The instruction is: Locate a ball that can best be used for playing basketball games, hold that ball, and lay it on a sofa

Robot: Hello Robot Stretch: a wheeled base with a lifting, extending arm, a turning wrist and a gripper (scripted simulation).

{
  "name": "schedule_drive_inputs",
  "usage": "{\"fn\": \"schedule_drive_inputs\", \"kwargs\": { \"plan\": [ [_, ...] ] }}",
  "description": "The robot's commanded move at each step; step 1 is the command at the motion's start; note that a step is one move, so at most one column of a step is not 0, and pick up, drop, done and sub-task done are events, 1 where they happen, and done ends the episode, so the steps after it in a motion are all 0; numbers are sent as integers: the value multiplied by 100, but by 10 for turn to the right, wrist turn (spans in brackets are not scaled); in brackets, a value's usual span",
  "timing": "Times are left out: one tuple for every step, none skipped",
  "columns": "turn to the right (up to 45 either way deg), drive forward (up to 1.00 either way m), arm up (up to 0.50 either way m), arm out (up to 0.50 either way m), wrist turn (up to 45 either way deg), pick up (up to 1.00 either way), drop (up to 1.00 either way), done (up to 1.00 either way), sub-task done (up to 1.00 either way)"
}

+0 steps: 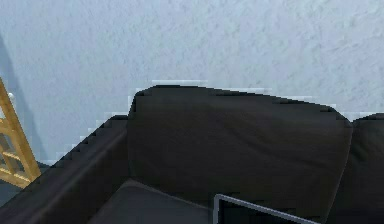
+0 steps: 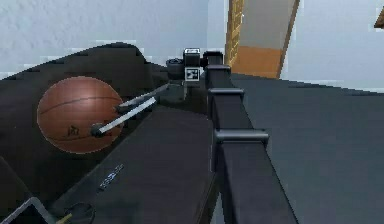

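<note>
Orange basketball (image 2: 65, 110) partly behind the pincer (image 2: 108, 117)

Basketball (image 2: 66, 106) is left of arm (image 2: 236, 140), before sofa (image 2: 150, 168).

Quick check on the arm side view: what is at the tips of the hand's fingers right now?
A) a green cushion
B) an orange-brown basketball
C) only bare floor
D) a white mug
B: a round orange-brown basketball with dark seams shows at the far end of the hand, against the dark sofa. I cannot tell whether the hand holds it.
</note>
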Motion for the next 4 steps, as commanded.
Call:
{"fn": "schedule_drive_inputs", "kwargs": {
  "plan": [
    [0,0,0,0,90,0,0,0,0],
    [0,0,-24,0,0,0,0,0,0],
    [0,0,-32,0,0,0,0,0,0],
    [0,0,0,0,0,0,100,0,0]
  ]
}}
